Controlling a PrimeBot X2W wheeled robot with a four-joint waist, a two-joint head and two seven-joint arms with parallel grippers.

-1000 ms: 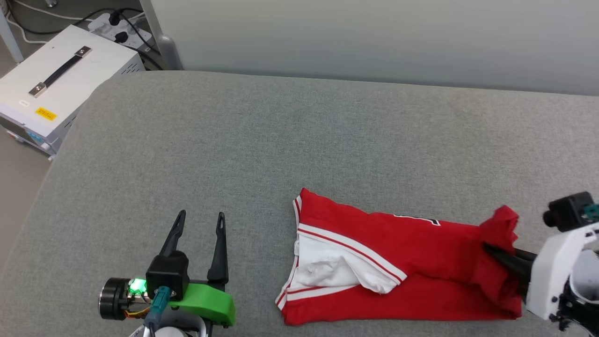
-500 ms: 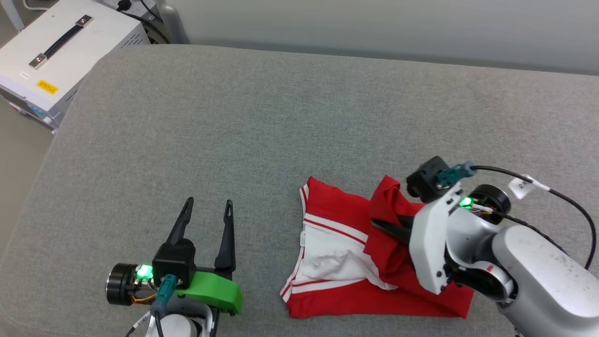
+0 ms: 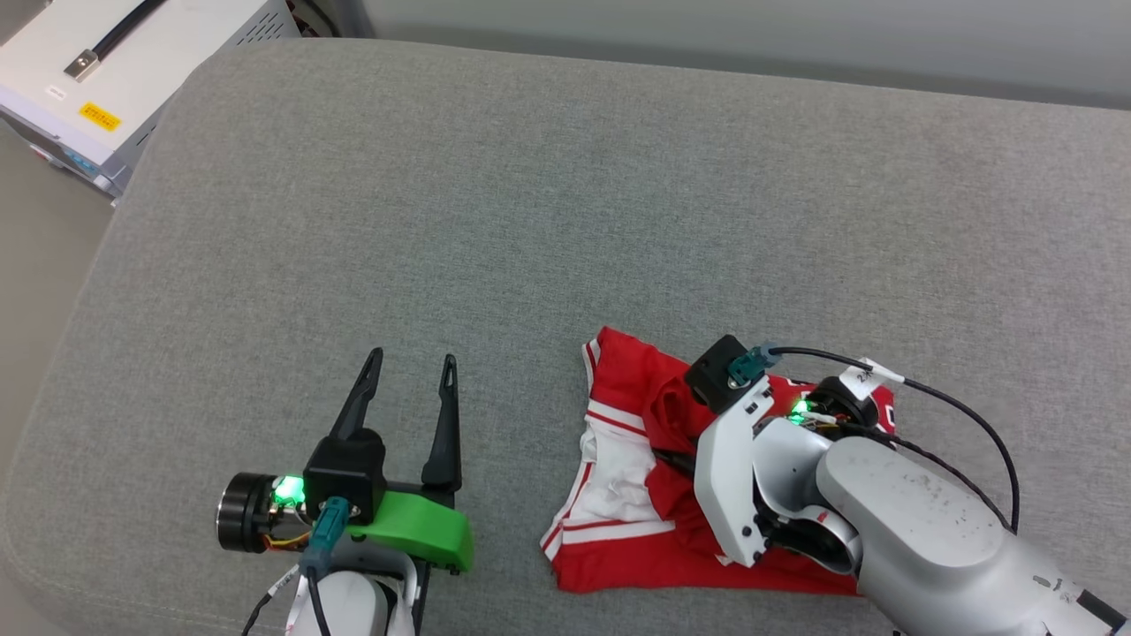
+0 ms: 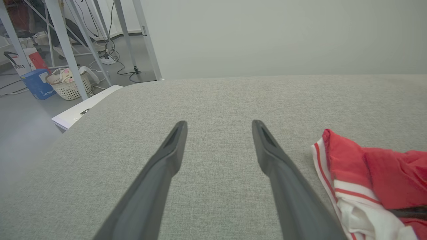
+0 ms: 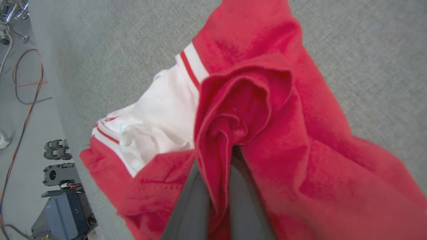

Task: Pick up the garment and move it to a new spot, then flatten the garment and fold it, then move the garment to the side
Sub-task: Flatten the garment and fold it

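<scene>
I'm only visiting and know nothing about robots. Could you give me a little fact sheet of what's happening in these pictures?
work surface: grey fabric pad
garment: red jersey with a white panel and striped trim, partly folded, lying on the near right of the pad
right gripper: shut on a bunched red fold of the garment
left gripper: open, empty, over bare pad to the left of the garment
nearby: white box with a black handle, past the pad's far left corner

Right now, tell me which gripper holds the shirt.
The right gripper: it is shut on a red fold of the shirt. The left gripper is open and empty, apart from it.
</scene>
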